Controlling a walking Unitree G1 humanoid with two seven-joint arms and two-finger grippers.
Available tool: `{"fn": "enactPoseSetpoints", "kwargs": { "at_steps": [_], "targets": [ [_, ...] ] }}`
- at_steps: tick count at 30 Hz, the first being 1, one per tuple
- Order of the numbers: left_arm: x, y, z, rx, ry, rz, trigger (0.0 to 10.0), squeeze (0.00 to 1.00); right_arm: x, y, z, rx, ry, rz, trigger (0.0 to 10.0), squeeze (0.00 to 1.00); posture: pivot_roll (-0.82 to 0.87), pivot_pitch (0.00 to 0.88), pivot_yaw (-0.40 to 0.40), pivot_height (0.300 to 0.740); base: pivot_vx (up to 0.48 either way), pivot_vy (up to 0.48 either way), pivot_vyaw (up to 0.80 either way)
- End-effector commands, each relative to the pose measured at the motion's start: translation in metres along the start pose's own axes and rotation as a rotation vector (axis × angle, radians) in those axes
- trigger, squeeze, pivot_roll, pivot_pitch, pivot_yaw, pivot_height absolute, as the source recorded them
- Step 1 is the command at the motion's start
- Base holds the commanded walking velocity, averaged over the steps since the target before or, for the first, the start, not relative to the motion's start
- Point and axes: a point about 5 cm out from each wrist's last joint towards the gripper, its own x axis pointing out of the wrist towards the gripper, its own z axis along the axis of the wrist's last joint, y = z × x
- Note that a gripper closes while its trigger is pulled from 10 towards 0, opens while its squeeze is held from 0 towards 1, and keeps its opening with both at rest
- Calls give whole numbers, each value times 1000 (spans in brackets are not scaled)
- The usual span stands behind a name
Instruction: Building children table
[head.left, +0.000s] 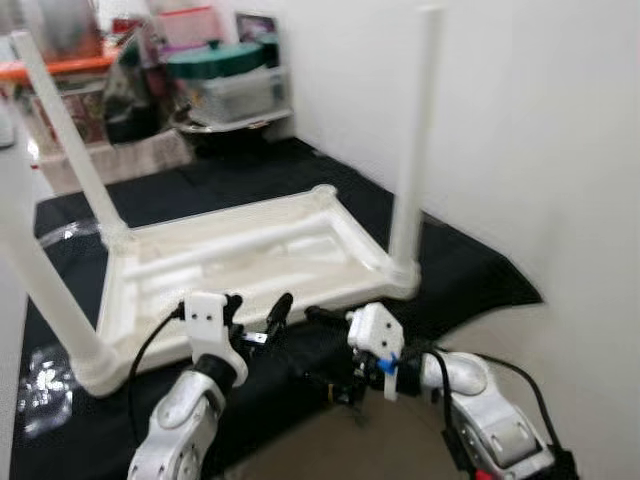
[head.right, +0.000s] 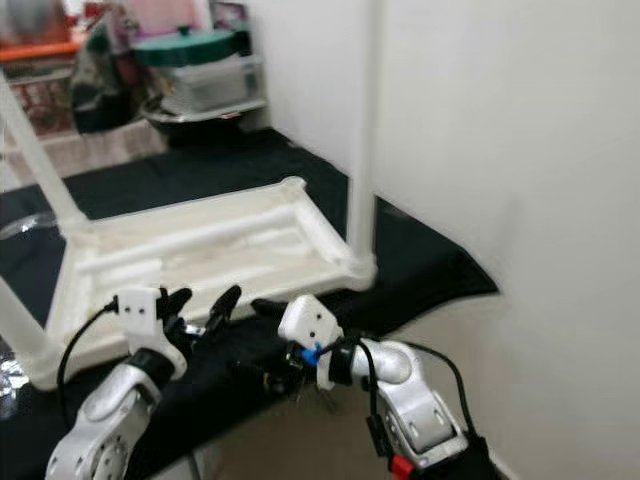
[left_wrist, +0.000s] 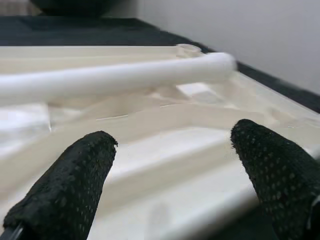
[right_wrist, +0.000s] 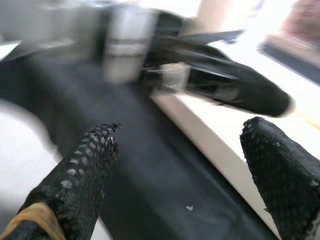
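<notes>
The white children's table (head.left: 240, 260) lies upside down on the black mat (head.left: 450, 270) by the wall, underside up so its legs (head.left: 410, 140) can go into the corner sockets; three stand upright, and a loose leg (left_wrist: 115, 77) rests across the underside. Left gripper (head.left: 255, 322) hovers at the near edge, fingers spread and empty. To its right, the right gripper (head.left: 325, 320) reaches in over the mat, also spread, holding nothing.
</notes>
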Motion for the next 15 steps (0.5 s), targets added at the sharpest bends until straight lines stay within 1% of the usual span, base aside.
{"fn": "enactPoseSetpoints", "kwargs": {
  "at_steps": [1,2,4,5,6,7,8,9,10,11,12,13,15],
  "targets": [
    [0,-3,2,13,-6,16,10000,0,-4,2,0,-51,47,69,10000,0,9,0,20,740,0,0,0],
    [-4,1,2,22,0,66,10000,0,-6,-1,2,-92,80,113,10000,0,12,0,19,740,0,0,0],
    [-4,1,2,22,0,66,10000,0,-6,-1,2,-92,80,113,10000,0,12,0,19,740,0,0,0],
    [-17,2,1,29,18,116,10000,0,-5,-10,8,-153,125,181,10000,0,31,5,2,740,0,0,0],
    [-17,2,1,29,18,116,10000,0,-5,-10,8,-153,125,181,10000,0,31,5,2,740,0,0,0],
    [-24,1,0,27,29,122,10000,0,-4,-15,11,-173,143,208,10000,0,31,5,2,740,0,0,0],
    [-24,1,0,27,29,122,10000,0,-4,-15,11,-173,143,208,10000,0,31,5,2,740,0,0,0],
    [-32,-3,0,23,40,111,10000,0,-2,-21,14,-211,165,218,10000,0,52,20,-11,740,0,0,0],
    [-32,-3,0,23,40,111,10000,0,-2,-21,14,-211,165,218,10000,0,52,20,-11,740,0,0,0],
    [-38,-6,0,21,50,103,10000,0,3,-27,14,-233,197,224,10000,0,61,26,-19,740,0,0,0],
    [-38,-6,0,21,50,103,10000,0,3,-27,14,-233,197,224,10000,0,61,26,-19,740,0,0,0],
    [-43,-6,-1,25,58,107,10000,0,7,-29,14,-258,215,234,10000,0,71,35,-26,740,0,0,0],
    [-43,-6,-1,25,58,107,10000,0,7,-29,14,-258,215,234,10000,0,71,35,-26,740,0,0,0]
  ]
}}
